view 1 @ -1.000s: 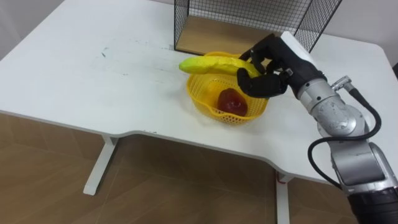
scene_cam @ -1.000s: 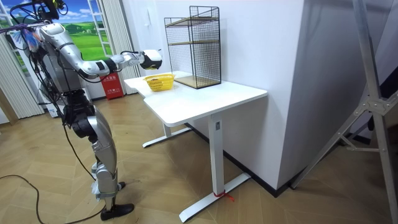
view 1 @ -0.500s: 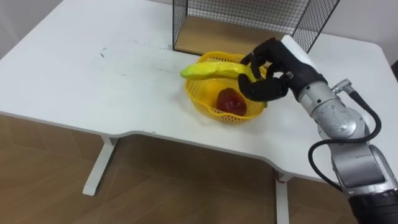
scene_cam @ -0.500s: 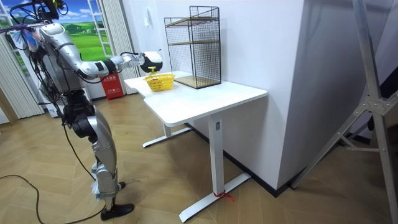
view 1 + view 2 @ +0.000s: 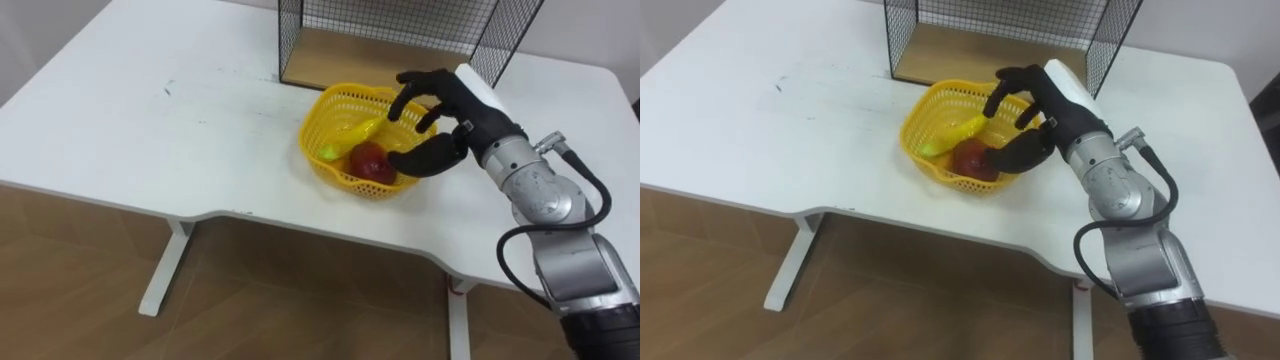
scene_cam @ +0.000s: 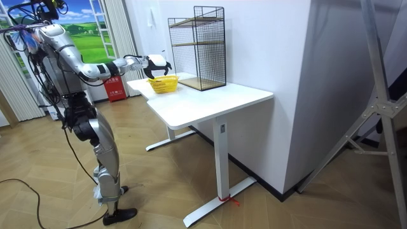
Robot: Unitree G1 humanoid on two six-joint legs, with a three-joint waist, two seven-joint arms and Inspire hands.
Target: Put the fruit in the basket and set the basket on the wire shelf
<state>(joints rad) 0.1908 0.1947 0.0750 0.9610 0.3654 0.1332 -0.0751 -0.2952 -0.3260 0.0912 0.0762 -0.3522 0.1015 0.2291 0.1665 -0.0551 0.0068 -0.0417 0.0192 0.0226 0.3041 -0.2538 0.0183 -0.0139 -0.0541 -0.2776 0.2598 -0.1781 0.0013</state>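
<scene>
A yellow plastic basket (image 5: 322, 110) (image 5: 918, 126) (image 6: 163, 83) sits on the white table just in front of the black wire shelf (image 5: 400, 30) (image 5: 1000, 25) (image 6: 198, 46). Inside it lie a yellow banana (image 5: 347, 134) (image 5: 950, 132) and a red apple (image 5: 371, 161) (image 5: 973, 159). My right hand (image 5: 440, 110) (image 5: 1040, 103) hovers over the basket's right side, open, with nothing in it. In the room view I stand at the table's long front side, right arm stretched out to the basket.
The wire shelf has a wooden bottom board (image 5: 345, 55) level with the table (image 5: 150, 120). The table's front edge runs close below the basket. A wooden floor (image 5: 250, 310) lies beneath.
My right hand let go of the banana, which dropped from above the rim into the basket beside the apple. The fingers have spread open.
</scene>
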